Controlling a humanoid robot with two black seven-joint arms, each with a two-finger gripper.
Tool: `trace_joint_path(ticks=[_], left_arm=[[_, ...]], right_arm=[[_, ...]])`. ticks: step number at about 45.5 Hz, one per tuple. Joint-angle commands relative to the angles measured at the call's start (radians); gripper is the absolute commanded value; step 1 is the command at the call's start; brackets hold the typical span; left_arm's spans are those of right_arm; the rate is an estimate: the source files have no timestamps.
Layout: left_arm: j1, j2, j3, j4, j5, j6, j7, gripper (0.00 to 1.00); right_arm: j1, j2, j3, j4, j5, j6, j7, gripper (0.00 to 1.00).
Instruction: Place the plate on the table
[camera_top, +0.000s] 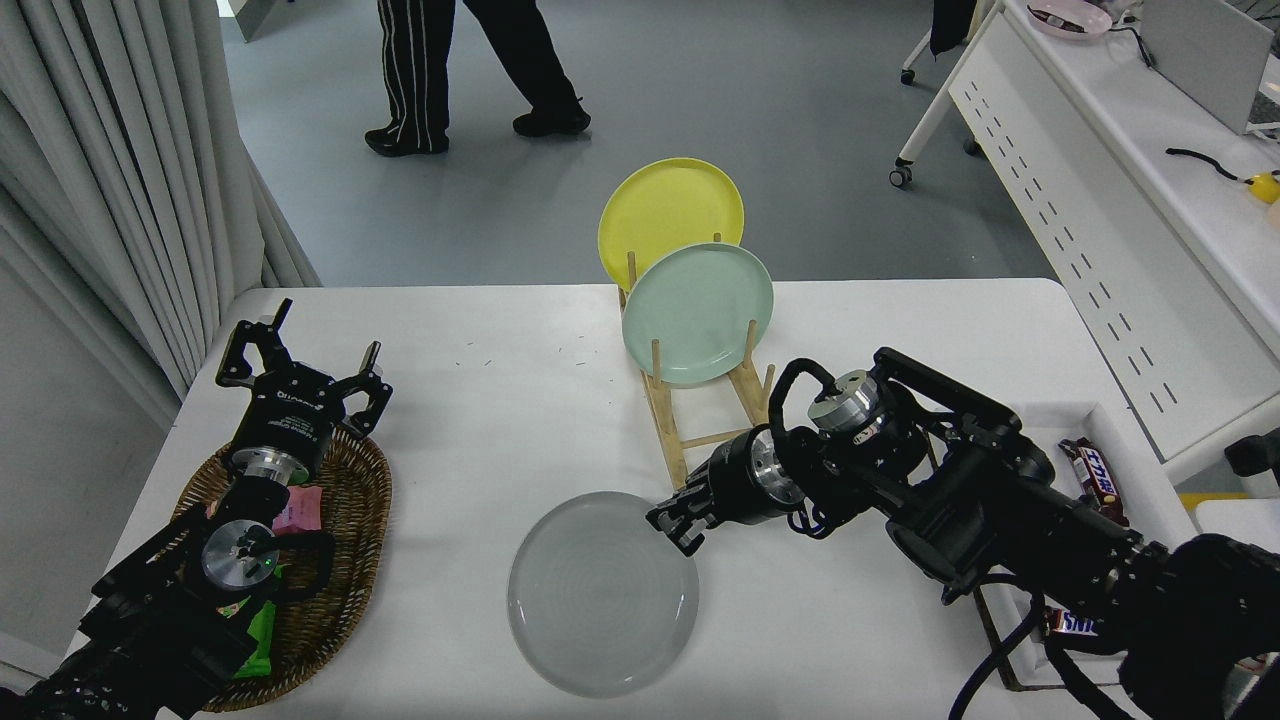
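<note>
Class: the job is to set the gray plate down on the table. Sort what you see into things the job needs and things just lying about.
Needed: gray plate, held above the white table; right gripper at the plate's rim.

Lying about: mint-green plate and yellow plate in the wooden rack; wicker basket; candy bar; parked left gripper.

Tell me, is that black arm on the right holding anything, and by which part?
The right pincer sits at the gray plate, on its far right rim. The plate is still above the table; the pincer grips it.
</note>
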Motion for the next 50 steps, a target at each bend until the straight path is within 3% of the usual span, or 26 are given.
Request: trace_joint_path(ticks=[1,50], left_arm=[[0.000,0.000,0.000,0.000,0.000,0.000,0.000,1.00],[0.000,0.000,0.000,0.000,0.000,0.000,0.000,1.00]], right_arm=[[-0.017,-0.002,-0.006,-0.019,-0.003,0.000,-0.018,0.00],[-0.023,-0.014,-0.006,-0.101,-0.029,0.000,-0.045,0.00]])
